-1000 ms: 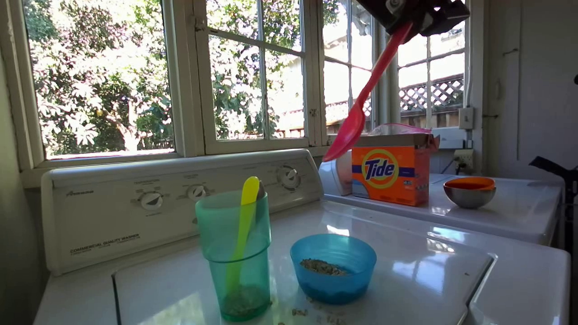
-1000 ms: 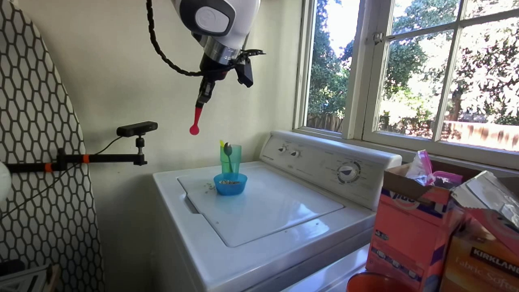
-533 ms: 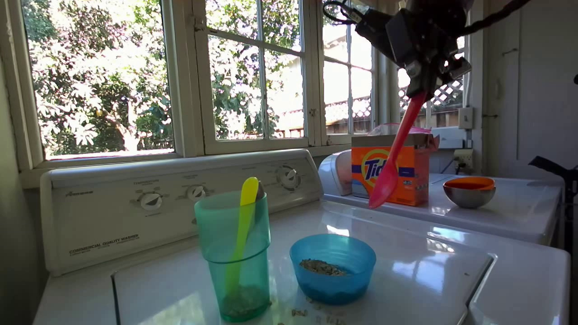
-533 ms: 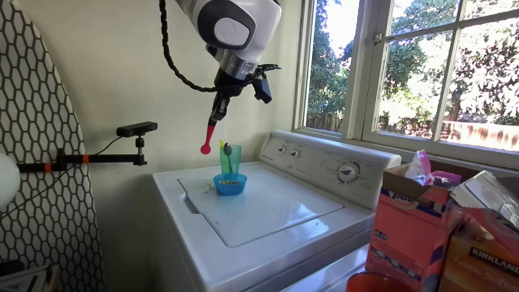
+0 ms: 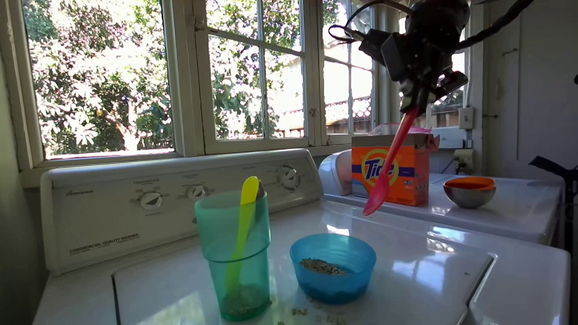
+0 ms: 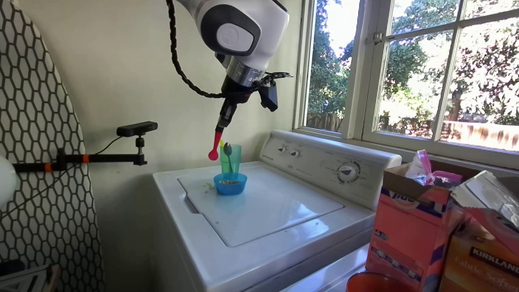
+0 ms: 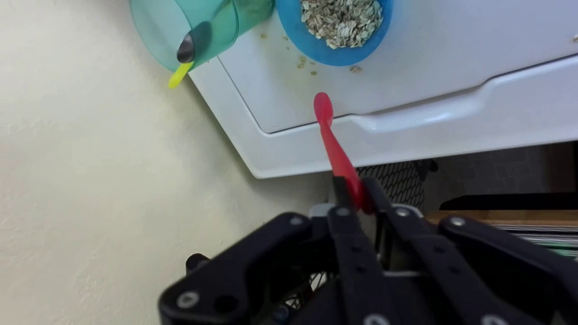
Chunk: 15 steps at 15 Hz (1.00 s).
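Note:
My gripper (image 7: pixel 353 189) is shut on the handle end of a red spoon (image 7: pixel 336 151). In both exterior views the spoon (image 5: pixel 393 155) hangs tilted, bowl end down, in the air above the washer. A blue bowl (image 5: pixel 361 277) of oats (image 7: pixel 345 25) stands on the washer lid, lower than the spoon and apart from it. Beside that bowl is a translucent green cup (image 5: pixel 212 228), with a yellow utensil (image 5: pixel 249 192) and a metal spoon (image 6: pixel 228 150) leaning inside. Some oats lie at the cup's bottom. The red spoon carries nothing.
Loose oats (image 7: pixel 301 62) are scattered on the washer lid near the bowl. The washer's control panel (image 5: pixel 113 216) rises along the window side. A Tide box (image 5: pixel 411 180) and a metal bowl (image 5: pixel 469 197) with an orange one inside stand beyond. A camera (image 6: pixel 137 128) sits on a black arm.
The gripper and red spoon have come down towards the washer, moving rightward in both exterior views overall. The grip on the spoon is the same. Bowl and cup have not moved.

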Motion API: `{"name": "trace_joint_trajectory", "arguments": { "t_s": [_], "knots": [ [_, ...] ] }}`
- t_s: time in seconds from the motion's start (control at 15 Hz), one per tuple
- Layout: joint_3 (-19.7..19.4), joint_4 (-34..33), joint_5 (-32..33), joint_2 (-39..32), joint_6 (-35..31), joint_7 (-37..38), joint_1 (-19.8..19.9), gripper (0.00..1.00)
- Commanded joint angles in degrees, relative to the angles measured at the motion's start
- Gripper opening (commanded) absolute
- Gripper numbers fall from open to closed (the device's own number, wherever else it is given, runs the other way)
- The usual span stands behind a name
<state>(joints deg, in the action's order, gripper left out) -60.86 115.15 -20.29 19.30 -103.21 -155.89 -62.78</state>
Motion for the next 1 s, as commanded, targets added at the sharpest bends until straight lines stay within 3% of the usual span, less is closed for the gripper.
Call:
{"name": "trace_joint_trajectory", "arguments": {
  "t_s": [0.0,0.07,0.2,0.33,0.47,0.93],
  "knots": [
    [0.43,4.39,5.43,7.87,-6.97,0.04,-3.17,0.03],
    [0.9,5.08,5.91,7.94,-8.66,-1.28,-2.77,0.03],
    [-0.4,7.49,12.62,14.55,-11.48,0.26,-6.75,0.03],
    [-0.42,8.93,15.87,16.44,-12.5,-1.65,-6.55,0.03],
    [-2.2,10.63,21.28,21.83,-13.51,-0.58,-9.26,0.03],
    [-6.76,12.64,28.18,30.98,-12.76,-0.82,-13.44,0.03]
  ]
}}
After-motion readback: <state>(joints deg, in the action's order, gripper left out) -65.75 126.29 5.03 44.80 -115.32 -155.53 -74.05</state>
